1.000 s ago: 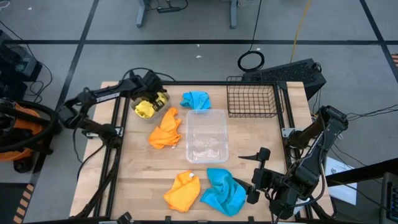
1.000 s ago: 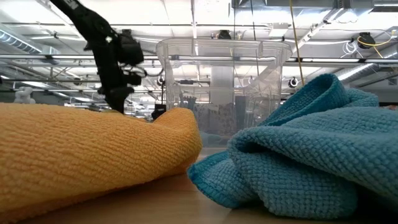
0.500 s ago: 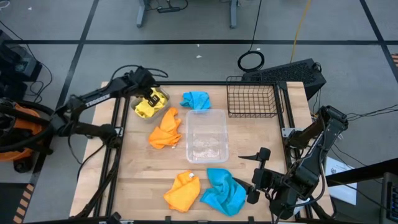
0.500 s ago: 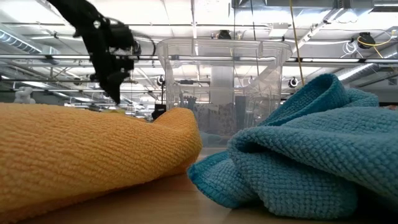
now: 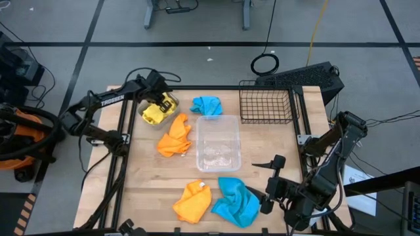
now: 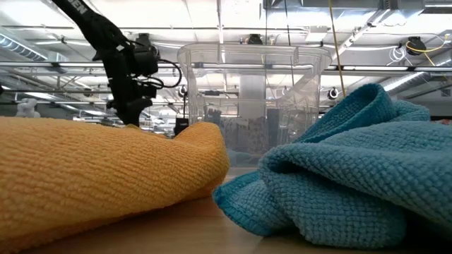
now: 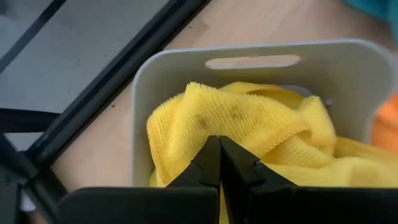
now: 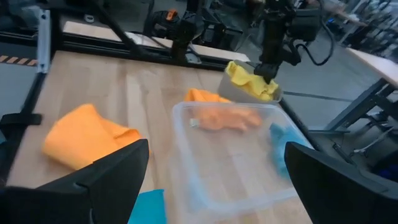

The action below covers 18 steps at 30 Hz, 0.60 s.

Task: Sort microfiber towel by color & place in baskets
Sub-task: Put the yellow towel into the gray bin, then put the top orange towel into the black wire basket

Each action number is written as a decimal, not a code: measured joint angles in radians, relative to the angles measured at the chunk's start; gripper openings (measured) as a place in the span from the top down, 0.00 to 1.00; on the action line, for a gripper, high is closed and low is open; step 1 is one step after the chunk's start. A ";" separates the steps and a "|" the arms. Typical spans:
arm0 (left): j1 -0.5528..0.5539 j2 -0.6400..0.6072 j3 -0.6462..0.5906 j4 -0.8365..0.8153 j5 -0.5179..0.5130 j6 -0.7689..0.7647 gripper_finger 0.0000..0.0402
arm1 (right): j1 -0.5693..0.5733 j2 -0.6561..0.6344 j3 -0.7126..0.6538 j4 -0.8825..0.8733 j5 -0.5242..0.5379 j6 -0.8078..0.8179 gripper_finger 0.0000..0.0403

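Observation:
A grey bin (image 5: 173, 103) at the table's far left holds yellow towels (image 5: 154, 115). My left gripper (image 5: 157, 99) stands over it, shut, its tips down among the yellow towels (image 7: 236, 112). One blue towel (image 5: 207, 105) lies beyond the clear tub (image 5: 218, 143), and an orange towel (image 5: 175, 137) lies left of the tub. A second orange towel (image 5: 192, 201) and a second blue towel (image 5: 236, 203) lie at the near edge. The black wire basket (image 5: 266, 101) sits at the far right. My right gripper (image 5: 262, 182) waits open, near right. My left gripper comes from above, pointing down into the grey bin (image 7: 348, 81). Its shut fingertips (image 7: 214, 152) rest against the top fold of the yellow towel (image 7: 205, 121), which lies bunched in the bin. Whether any cloth is caught between them cannot be told.
The clear tub (image 6: 254, 92) stands in the middle of the table. In the low view the near orange towel (image 6: 92, 169) and near blue towel (image 6: 353, 169) fill the foreground. Black frame rails run along the table's left and right edges.
My left gripper has stayed over the yellow towels in the grey bin. The towels on the table and my right arm have stayed where they were.

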<state>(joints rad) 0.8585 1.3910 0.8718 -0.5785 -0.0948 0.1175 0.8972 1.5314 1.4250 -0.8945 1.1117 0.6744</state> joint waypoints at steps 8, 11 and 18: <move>-0.070 -0.168 0.036 -0.079 0.010 -0.092 0.99 | -0.036 0.000 0.000 0.000 0.045 -0.010 0.09; -0.132 -0.244 0.036 -0.090 0.012 -0.141 0.99 | -0.066 0.000 0.000 0.000 0.038 -0.009 0.09; -0.385 -0.351 -0.061 0.051 0.013 -0.304 0.99 | -0.177 0.000 -0.001 -0.001 -0.068 -0.069 0.09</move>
<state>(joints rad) 0.4734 1.0396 0.8106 -0.5271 -0.0815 -0.1866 0.7202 1.5318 1.4239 -0.8951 1.0433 0.6053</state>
